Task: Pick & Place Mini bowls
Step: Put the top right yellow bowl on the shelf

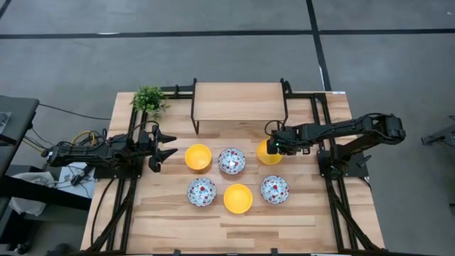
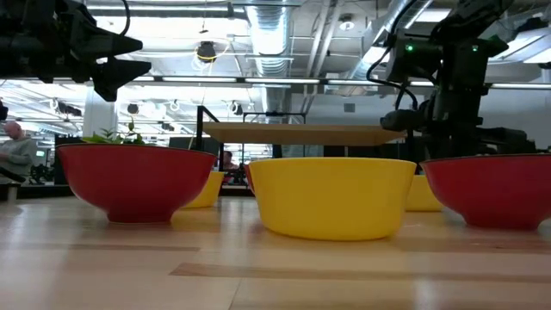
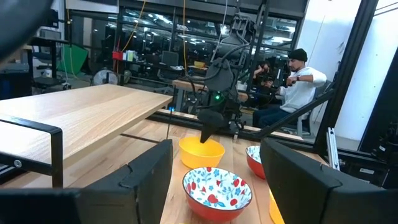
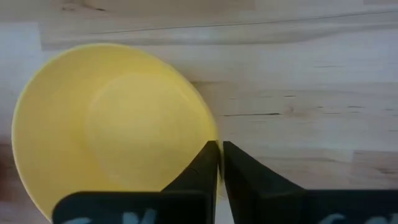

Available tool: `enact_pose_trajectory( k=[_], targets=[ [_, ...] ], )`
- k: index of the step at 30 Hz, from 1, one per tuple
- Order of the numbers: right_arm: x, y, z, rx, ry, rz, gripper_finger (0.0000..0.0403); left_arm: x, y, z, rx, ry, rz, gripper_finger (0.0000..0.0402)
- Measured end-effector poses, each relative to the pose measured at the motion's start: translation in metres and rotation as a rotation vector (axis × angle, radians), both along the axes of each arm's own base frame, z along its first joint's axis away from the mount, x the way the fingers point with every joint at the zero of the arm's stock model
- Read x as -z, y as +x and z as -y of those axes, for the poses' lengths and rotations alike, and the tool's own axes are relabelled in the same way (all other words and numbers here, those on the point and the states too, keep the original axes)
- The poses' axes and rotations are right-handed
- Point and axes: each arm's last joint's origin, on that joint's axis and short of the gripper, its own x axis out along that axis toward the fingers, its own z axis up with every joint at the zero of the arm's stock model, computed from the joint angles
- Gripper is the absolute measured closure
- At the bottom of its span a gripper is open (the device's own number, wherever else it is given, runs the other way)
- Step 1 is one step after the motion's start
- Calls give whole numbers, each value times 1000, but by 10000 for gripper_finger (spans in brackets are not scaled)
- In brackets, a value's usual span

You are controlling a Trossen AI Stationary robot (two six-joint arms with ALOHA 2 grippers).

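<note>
Six small round mini bowls sit on the pale wooden bench (image 1: 170,227), laid out in two rows of three in the high view. The back row holds a plain glossy yellow bowl (image 1: 198,157) on the left, a white bowl with red-and-blue floral pattern (image 1: 232,161) in the middle, and a second yellow bowl (image 1: 268,153) on the right. The front row holds a floral bowl (image 1: 201,192), a third yellow bowl (image 1: 238,198) and another floral bowl (image 1: 274,189).

At the back-right yellow bowl, the right gripper (image 1: 272,147) is down over the rim. In the right wrist view its two dark fingers (image 4: 200,171) are drawn narrow, pinching the bowl's thin yellow edge between them, with the bowl resting on the bench.

By the bench's left edge, the left gripper (image 1: 165,144) waits, level with the back row and apart from the nearest yellow bowl; its fingers (image 3: 149,180) are partly open and hold nothing.

A raised wooden shelf on a black metal frame (image 1: 239,102) stands at the back of the bench behind the bowls, and a small green plant (image 1: 149,99) sits at the back-left corner. Beyond the bench, the left wrist view shows a seated person (image 3: 297,84) in a white top and dark cap.
</note>
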Motion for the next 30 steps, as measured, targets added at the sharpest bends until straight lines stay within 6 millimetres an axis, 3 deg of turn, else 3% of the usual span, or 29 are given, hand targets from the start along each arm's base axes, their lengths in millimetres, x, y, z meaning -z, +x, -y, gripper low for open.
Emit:
enact_pose_trajectory(
  k=[10,19,30],
  targets=[
    [10,5,-1,-15,-8,-36,354,0,0,0,0,0,4,160],
    [24,13,-1,-23,17,-68,398,-1,0,0,0,0,8,160],
    [8,8,-4,-31,-8,3,338,-2,0,0,0,-1,18,160]
  ],
)
